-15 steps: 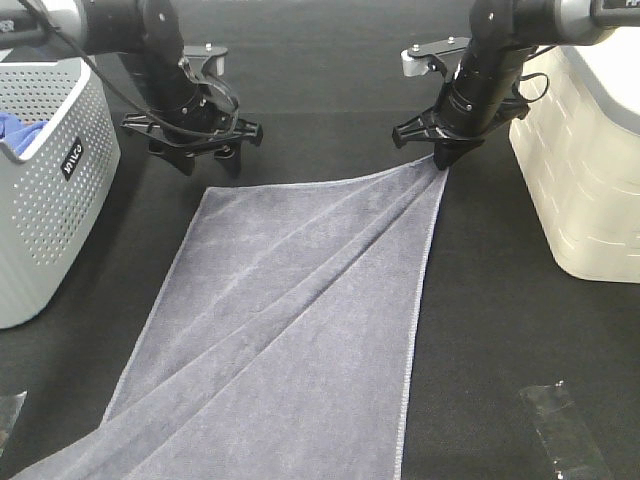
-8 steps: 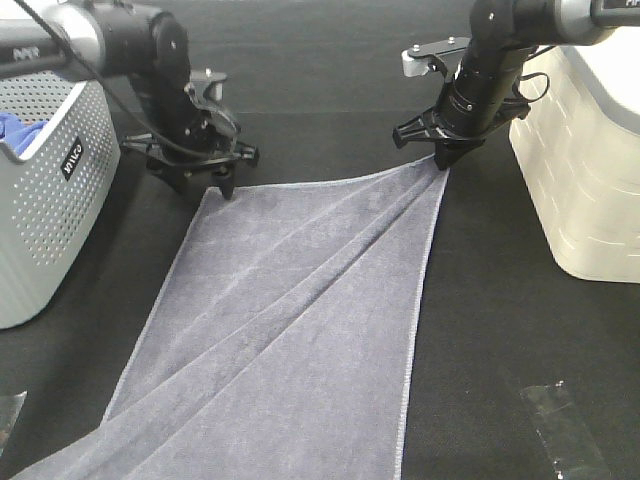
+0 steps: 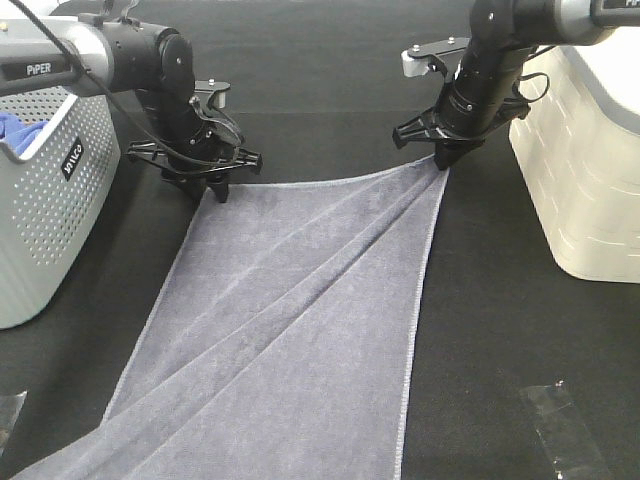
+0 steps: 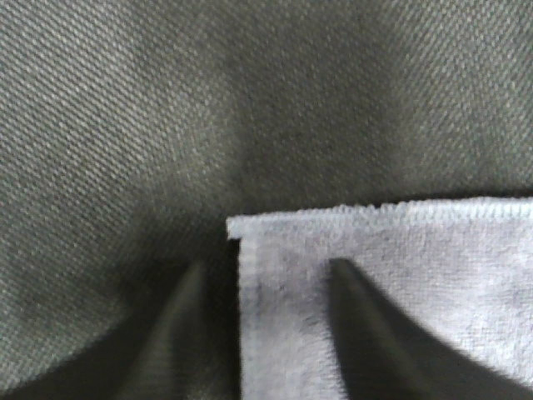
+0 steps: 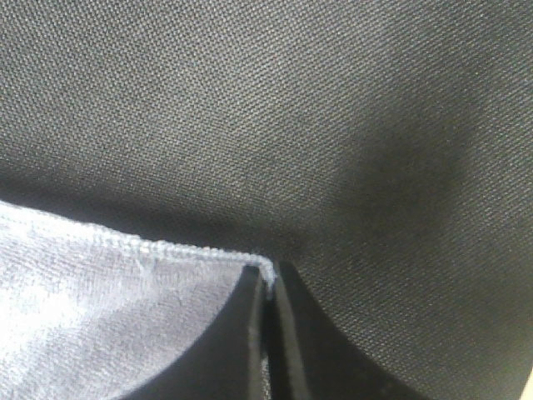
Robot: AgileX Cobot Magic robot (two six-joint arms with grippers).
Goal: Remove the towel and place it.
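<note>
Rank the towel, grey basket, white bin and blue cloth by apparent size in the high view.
1. towel, largest by far.
2. grey basket and white bin: alike, both cut off by the frame, so unranked.
3. blue cloth, smallest, partly hidden in the basket.

The left tool (image 3: 212,188) has moved onto the towel's (image 3: 300,320) far left corner, jaws straddling its edge.

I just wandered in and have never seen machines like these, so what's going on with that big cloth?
Two robot arms are working on a grey towel spread across the black table. The right fingers are pinched shut on its far right corner. The left fingers are open at the far left corner, one over the cloth and one just beside it, not yet gripping.
</note>
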